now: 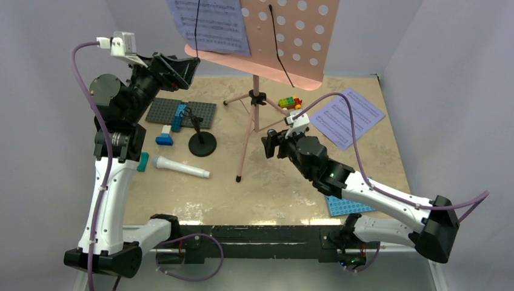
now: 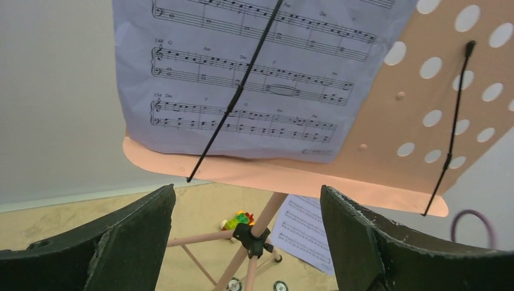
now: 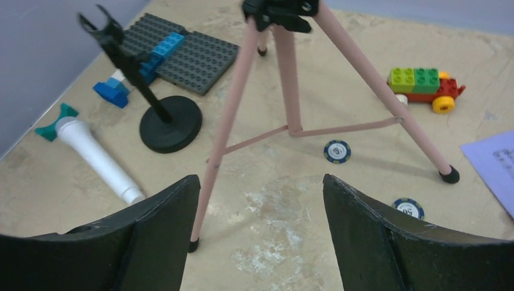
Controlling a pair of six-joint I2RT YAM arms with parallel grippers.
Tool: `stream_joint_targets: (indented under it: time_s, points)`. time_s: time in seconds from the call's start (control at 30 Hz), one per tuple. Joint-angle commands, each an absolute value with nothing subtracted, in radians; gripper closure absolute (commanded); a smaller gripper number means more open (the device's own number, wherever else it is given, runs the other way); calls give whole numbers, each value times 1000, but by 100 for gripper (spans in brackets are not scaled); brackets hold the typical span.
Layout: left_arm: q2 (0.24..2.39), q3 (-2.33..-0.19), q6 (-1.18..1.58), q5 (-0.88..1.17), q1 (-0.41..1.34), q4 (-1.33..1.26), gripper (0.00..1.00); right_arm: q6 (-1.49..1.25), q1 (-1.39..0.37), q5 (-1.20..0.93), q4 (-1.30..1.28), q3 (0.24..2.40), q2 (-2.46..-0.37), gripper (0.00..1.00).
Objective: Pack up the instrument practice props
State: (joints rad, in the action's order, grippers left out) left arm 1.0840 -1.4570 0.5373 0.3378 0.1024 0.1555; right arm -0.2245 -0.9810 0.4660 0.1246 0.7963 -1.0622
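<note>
The pink music stand [image 1: 291, 36] rises at the back middle on its tripod [image 3: 290, 91]. A wire arm pins a lavender sheet-music page [image 2: 254, 79] to the desk. A second page [image 1: 347, 116] lies flat at the back right. My left gripper [image 2: 248, 200] is open and empty, raised just below and left of the desk's lip [image 2: 273, 176]. My right gripper [image 3: 260, 185] is open well above the table, beside the near tripod leg [image 3: 221, 133] and holding nothing. The white microphone [image 1: 180, 167] lies on the left, next to the black mic stand [image 1: 202, 142].
A grey studded plate [image 1: 182, 112] with blue bricks [image 1: 165, 138] lies at the back left. A toy brick car [image 1: 290, 103] sits behind the tripod. Two poker chips [image 3: 337, 151] lie between the legs. A blue plate [image 1: 348, 206] peeks out under my right arm.
</note>
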Motion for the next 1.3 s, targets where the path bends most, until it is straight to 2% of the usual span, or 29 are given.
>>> stream_joint_targets:
  time_s: [0.0, 0.23, 0.6, 0.8, 0.87, 1.0, 1.07, 1.17, 1.27]
  points:
    - [997, -1359, 584, 401, 95, -23, 8, -382, -904, 347, 181, 826, -1155, 21]
    - [831, -1183, 608, 353, 95, -44, 7, -437, -904, 318, 200, 956, -1354, 19]
    - [685, -1101, 575, 321, 95, 92, 7, -536, -904, 320, 90, 1174, -1611, 20]
    - [660, -1055, 589, 341, 95, 105, 7, -536, -903, 322, 26, 1222, -1681, 35]
    - [649, -1039, 602, 348, 95, 103, 7, -531, -904, 322, 16, 1227, -1694, 42]
    - [630, -1020, 608, 348, 94, 114, 7, -521, -904, 309, 3, 1228, -1705, 72]
    - [624, -1013, 609, 347, 95, 121, 7, -512, -904, 311, -18, 1220, -1700, 82]
    - [618, -1008, 608, 345, 95, 131, 7, -488, -903, 320, -34, 1203, -1682, 91]
    - [618, -1005, 608, 345, 95, 136, 7, -459, -903, 312, -60, 1190, -1660, 94]
